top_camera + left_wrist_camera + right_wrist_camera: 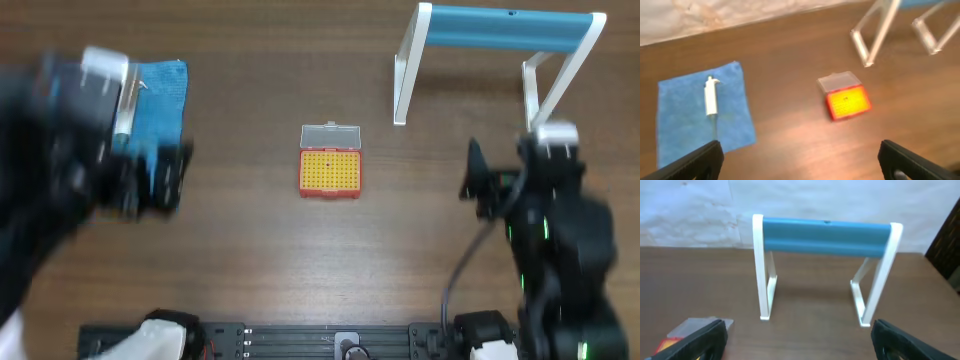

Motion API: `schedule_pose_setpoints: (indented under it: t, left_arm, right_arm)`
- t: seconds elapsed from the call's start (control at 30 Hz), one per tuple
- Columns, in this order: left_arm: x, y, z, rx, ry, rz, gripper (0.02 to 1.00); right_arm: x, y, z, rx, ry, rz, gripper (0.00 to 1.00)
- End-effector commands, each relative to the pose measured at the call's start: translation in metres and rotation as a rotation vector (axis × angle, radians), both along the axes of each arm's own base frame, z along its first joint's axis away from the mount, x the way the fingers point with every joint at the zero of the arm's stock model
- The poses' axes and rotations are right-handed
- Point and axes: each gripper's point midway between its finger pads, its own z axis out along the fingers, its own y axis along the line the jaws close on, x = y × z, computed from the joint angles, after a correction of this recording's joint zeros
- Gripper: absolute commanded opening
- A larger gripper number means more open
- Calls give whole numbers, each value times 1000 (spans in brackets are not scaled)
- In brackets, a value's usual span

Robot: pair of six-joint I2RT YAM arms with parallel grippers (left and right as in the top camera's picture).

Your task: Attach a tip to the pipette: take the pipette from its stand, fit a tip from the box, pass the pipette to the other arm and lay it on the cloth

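Observation:
The white pipette [711,97] lies flat on the blue cloth [700,112], free of both grippers. My left gripper [800,167] hangs above and nearer than the cloth, open wide with nothing between its fingers [695,162]. In the top view the left arm is a blur over the cloth [165,90] at the table's left. The orange tip box [330,172] with its clear lid folded back sits mid-table. The empty blue-and-white stand [500,35] is at the back right. My right gripper [802,345] is open and empty, facing the stand [825,235].
The brown wooden table [260,260] is bare between the cloth, the tip box [847,100] and the stand. The stand's white legs [867,35] rise at the far right. The right arm [555,230] occupies the right front area.

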Motion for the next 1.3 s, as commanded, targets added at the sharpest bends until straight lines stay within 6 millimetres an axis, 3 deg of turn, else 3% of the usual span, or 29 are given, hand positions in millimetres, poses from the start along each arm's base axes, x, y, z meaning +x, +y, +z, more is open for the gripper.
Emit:
schedule_pose_setpoints:
  t: [0.03,0.17,0.3,0.4,0.53,0.73,0.87,0.97,1.0,1.07,1.13,1.3]
  left_arm:
    - [-60,-6,-41,-201,-38,69,996]
    - [-73,32,-73,-275,-218,296,996]
    - [-71,73,-126,-120,-225,490,996]
    - [-65,71,-164,-59,-132,495,996]
    - [-63,71,-192,-18,-66,495,996]
    - [-63,73,-197,-14,-60,509,996]
    - [-68,86,-188,-109,-181,614,996]
    - [-31,70,-171,-280,-477,524,996]
    - [-14,58,-165,-280,-614,404,996]
    - [3,39,-158,-229,-795,224,996]
    - [11,35,-165,-223,-869,181,996]
    - [25,32,-215,-224,-795,178,996]
  right_arm:
    - [-18,22,-43,-48,-84,161,930]
    - [-25,25,-59,-28,-121,180,932]
    - [-26,24,-66,-11,-88,170,930]
    - [-30,24,-82,-14,-23,170,930]
    - [-42,22,-112,-20,111,171,930]
    - [-73,18,-163,-31,355,171,932]
    - [-83,17,-174,-33,417,171,930]
    - [-84,17,-175,-34,422,171,930]
    - [-84,17,-175,-34,422,171,930]
    - [-84,17,-175,-34,422,171,930]
    - [-84,17,-175,-34,422,171,930]
    - [-84,17,-175,-34,422,171,930]
